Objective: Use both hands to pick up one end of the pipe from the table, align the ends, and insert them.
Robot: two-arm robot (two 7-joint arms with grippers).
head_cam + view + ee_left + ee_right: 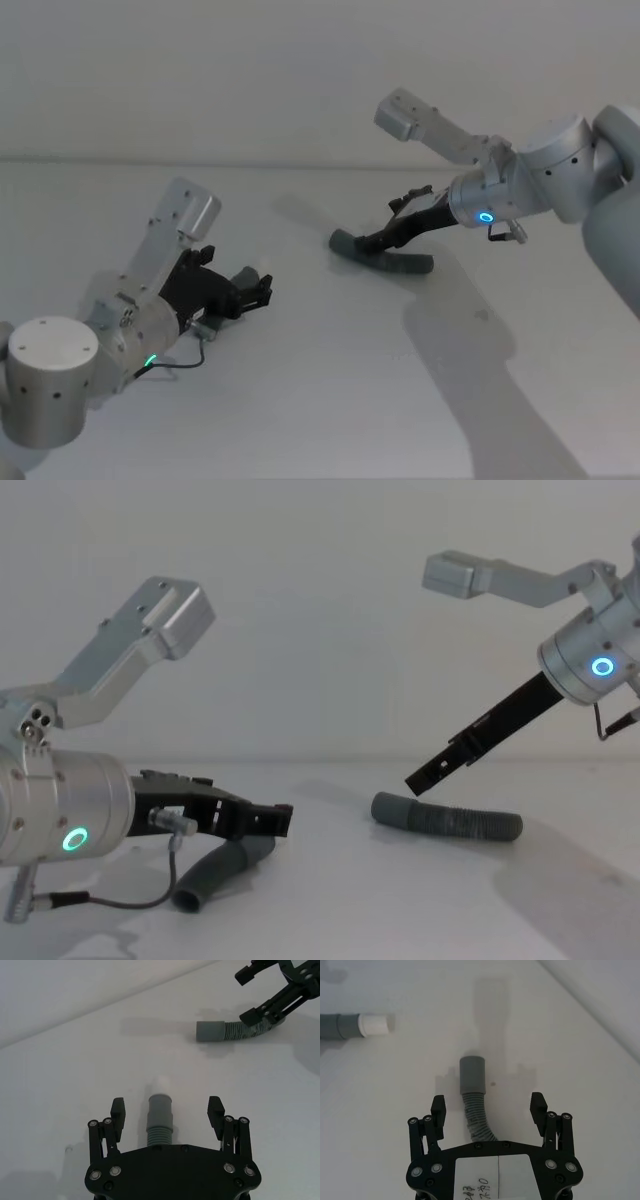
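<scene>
While gaping, left pincer [167, 1105] low, right pincer [488, 1101] tilted

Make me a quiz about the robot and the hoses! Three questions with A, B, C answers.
1. Where does the white-tipped hose lie?
A. by the left gripper
B. on a shelf
C. on the floor

2. How many hose pieces are on the table?
A. one
B. two
C. four

3. The right gripper's fingers are:
A. open
B. shut on a hose
C. shut on a cup

Answers:
1 A, the left wrist view shows it right at that gripper.
2 B, the head view shows two.
3 A, a wide gap separates them above the ribbed hose.
</scene>
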